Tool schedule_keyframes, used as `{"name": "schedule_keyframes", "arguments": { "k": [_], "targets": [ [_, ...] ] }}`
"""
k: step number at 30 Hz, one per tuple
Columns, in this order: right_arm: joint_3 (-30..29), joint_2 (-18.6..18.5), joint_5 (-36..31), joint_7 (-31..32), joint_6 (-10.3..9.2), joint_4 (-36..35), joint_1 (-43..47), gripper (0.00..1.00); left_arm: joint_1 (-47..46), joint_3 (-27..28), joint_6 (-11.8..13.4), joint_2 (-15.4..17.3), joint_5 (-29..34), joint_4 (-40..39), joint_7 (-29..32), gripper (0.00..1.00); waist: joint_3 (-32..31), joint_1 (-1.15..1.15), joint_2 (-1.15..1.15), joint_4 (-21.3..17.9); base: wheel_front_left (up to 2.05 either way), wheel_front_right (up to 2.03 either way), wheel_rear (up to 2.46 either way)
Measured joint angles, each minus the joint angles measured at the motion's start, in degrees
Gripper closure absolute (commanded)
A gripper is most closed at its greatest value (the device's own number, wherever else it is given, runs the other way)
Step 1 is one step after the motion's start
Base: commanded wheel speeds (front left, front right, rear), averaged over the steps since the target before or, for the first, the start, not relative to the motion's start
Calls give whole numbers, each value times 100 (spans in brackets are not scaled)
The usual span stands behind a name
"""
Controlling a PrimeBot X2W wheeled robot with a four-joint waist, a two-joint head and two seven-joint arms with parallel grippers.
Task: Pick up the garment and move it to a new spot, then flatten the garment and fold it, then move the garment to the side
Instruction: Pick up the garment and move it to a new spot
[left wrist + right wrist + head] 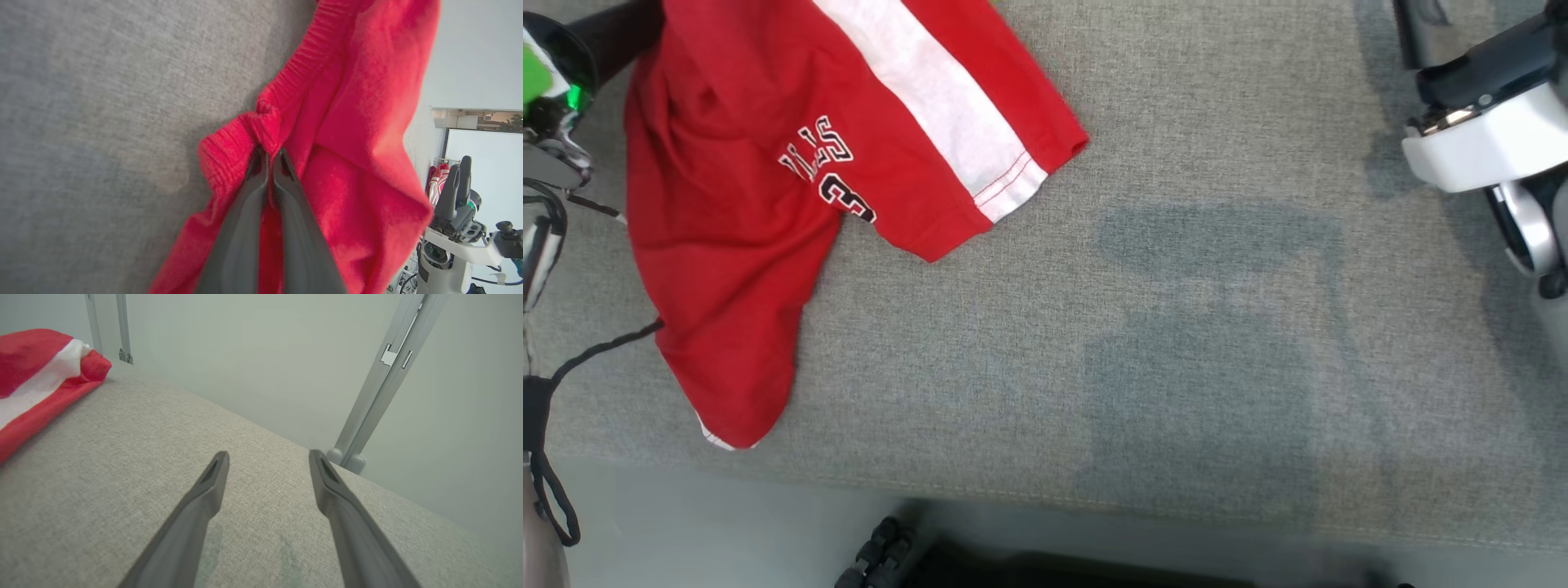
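Clamping the garment (pixel 359 143) by its ribbed edge in our closed left gripper (pixel 267 153), we favour a slow, straight lift, our right gripper (pixel 267 457) hanging open.

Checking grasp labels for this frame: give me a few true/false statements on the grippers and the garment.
1. The left gripper is shut on the garment at a ribbed red edge. True.
2. The right gripper holds a sleeve. False: it is open above the bare grey surface, apart from the garment.
3. The garment lies flat and folded. False: it is bunched, its lettering partly hidden.
4. A white stripe runs across the garment. True.
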Motion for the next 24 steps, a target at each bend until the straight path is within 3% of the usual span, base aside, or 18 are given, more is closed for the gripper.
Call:
{"name": "schedule_keyframes", "arguments": {
  "k": [9, 20, 24],
  "targets": [
    [109, 415, 188, -426, -99, 394, 205, 0, 238, -197, -99, -2, -10, -524, 212, 100, -365, 0, 0, -169, 0, 0, 0],
    [216, 1089, 488, -848, -204, 872, 486, 0, 402, -691, -116, -214, -96, -1535, 447, 100, -800, 0, 0, -800, 0, 0, 0],
    [222, 1283, 606, -923, -249, 989, 586, 0, 405, -879, 5, -427, 14, -1800, 444, 100, -916, 0, 0, -1090, 0, 0, 0]
  ]
}}
